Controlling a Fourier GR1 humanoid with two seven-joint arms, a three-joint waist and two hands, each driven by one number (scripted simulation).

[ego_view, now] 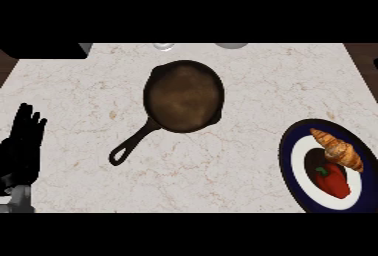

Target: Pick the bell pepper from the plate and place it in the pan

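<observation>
- The glossy red bell pepper (334,180), blocky with a short green stem, lies on the dark brown centre, inside the white ring, of a round plate with a dark blue rim (286,161) at the counter's right edge.
- A golden-brown, ridged croissant (338,149) lies on the same plate, just beyond the pepper and touching it.
- The dark, round cast-iron pan (183,96), dull and mottled brown inside, sits mid-counter, well apart from the plate; its long looped handle (133,142) points toward the lower left.
- The counter (74,90) is pale marble with fine tan veins.
- The black left hand (22,145) rests at the left edge, fingers straight, upright and holding nothing.
</observation>
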